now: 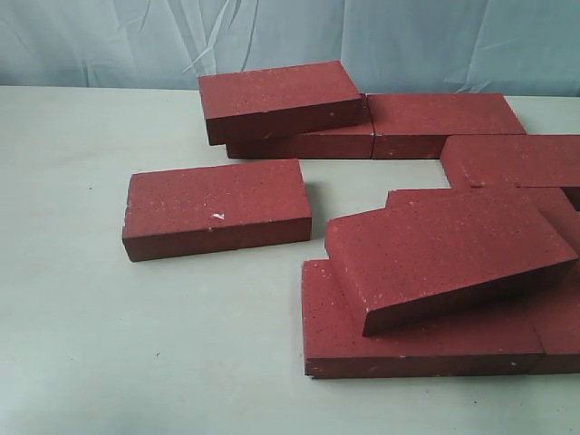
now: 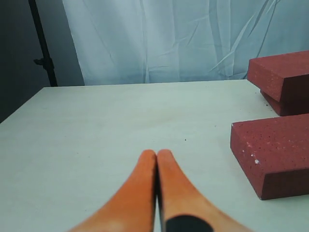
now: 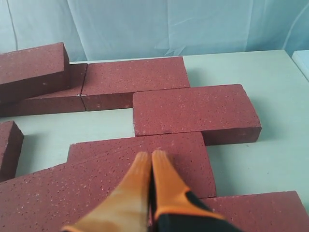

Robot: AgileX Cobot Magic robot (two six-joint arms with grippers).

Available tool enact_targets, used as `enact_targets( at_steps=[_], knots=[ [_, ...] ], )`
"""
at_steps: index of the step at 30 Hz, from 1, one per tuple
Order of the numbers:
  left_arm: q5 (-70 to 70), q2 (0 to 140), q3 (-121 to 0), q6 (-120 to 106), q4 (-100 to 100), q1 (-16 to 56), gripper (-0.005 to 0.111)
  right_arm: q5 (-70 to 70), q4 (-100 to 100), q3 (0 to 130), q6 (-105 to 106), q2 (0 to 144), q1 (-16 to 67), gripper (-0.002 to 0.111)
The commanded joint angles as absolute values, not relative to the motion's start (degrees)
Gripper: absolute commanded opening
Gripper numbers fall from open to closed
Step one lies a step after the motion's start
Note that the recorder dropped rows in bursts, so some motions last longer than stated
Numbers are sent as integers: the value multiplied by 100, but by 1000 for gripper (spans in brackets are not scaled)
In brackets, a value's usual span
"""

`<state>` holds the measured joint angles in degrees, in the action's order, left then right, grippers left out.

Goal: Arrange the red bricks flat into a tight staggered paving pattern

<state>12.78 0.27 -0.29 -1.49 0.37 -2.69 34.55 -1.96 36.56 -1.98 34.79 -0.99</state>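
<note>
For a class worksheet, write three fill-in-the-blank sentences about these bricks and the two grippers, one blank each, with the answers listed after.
The brick with the white chip lies ___ (flat/tilted) on the table. The upper front brick sits ___ (flat/tilted) across the bricks beneath it. The left gripper and the right gripper are both ___ (open/shut).
Missing words: flat; tilted; shut.

The red bricks (image 1: 217, 204) are matt and gritty, rough with fine pale specks. The table (image 1: 82, 317) is smooth, pale and matt, the backdrop (image 1: 109, 41) thin creased cloth. The left gripper (image 2: 157, 153) and the right gripper (image 3: 151, 154) have smooth orange fingers, plastic or rubber by the look
</note>
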Motion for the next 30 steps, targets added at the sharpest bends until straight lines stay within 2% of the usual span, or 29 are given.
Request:
enact_targets(
  at_steps=[1, 22, 30],
  knots=[
    [845, 0, 0, -147, 101, -235, 0, 3299, -162, 3632, -170, 3490, -130, -1],
    [-1420, 0, 0, -147, 110, -235, 0, 3227, -162, 3632, -170, 3490, -130, -1],
    [-1522, 0, 0, -147, 110, -235, 0, 3227, -162, 3632, -170, 3490, -130, -1]
  ],
)
